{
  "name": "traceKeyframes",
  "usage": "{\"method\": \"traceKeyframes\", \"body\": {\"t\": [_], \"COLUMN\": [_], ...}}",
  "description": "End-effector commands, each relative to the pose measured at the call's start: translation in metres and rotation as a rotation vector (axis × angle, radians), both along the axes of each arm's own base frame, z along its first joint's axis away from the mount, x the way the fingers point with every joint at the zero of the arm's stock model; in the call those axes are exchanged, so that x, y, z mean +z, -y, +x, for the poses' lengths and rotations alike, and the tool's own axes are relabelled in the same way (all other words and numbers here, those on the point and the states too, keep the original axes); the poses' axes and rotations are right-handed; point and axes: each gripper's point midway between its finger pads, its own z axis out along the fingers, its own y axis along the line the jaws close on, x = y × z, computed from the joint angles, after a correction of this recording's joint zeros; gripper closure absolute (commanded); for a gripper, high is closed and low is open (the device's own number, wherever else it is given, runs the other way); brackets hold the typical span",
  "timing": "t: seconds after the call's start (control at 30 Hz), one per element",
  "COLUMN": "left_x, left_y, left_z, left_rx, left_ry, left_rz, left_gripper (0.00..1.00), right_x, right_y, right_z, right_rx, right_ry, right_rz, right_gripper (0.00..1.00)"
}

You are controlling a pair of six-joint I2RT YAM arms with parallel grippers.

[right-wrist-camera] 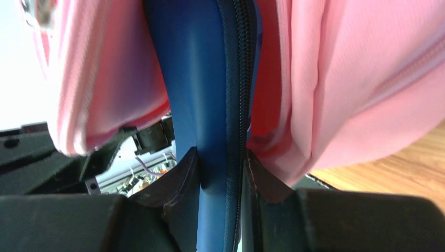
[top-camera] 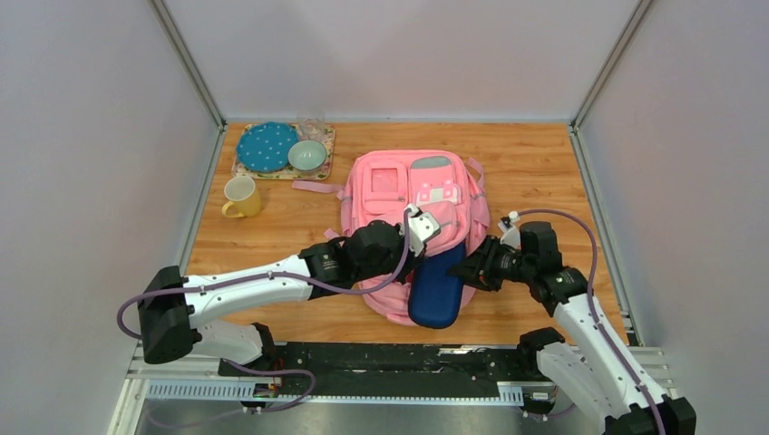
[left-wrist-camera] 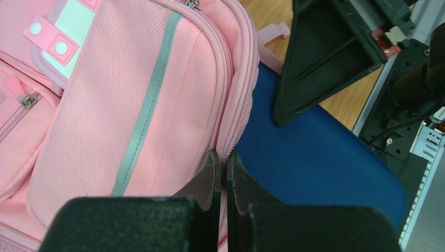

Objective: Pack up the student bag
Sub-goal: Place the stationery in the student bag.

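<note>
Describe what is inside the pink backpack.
A dark blue case is partly inside the student bag; its near end sticks out. Its far end and anything else inside are covered.

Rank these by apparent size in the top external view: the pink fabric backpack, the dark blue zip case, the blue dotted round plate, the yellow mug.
Largest to smallest:
1. pink fabric backpack
2. dark blue zip case, though its upper end is covered, so only part counts
3. blue dotted round plate, close to the case's visible part
4. yellow mug

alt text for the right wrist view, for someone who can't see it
The right gripper is shut on the zipped edge of a dark blue case, seen close up, with the pink backpack on both sides. A wooden table shows at lower right.
</note>
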Motion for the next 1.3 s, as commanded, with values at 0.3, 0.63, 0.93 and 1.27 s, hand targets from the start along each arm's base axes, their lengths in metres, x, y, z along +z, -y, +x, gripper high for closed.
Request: {"method": "traceKeyframes", "body": {"t": [0.3,0.63,0.93,1.27], "left_x": [0.062,0.058,0.042,0.028], "left_y": [0.011,0.021,0.007,0.004], "left_z": [-0.028,-0.031,-0.025,-0.040], "left_rx": [-0.113,-0.143,-0.079,-0.115], "left_ry": [-0.001,-0.025,-0.023,-0.106], "left_rz": [-0.210,-0.201,-0.166,-0.172], "left_gripper": [1.00,1.00,1.00,0.57], "right_x": [0.043,0.050,0.009,0.022], "right_y": [-0.018,-0.026,-0.003,0.053], "right_z": [0.126,0.151,0.092,0.036], "right_rx": [-0.345,-0.655,-0.484,-0.523], "right_ry": [0.191,0.311,0.281,0.309], "right_rz": [0.080,0.125,-0.122,-0.230], "right_gripper": [1.00,0.94,0.16,0.10]}}
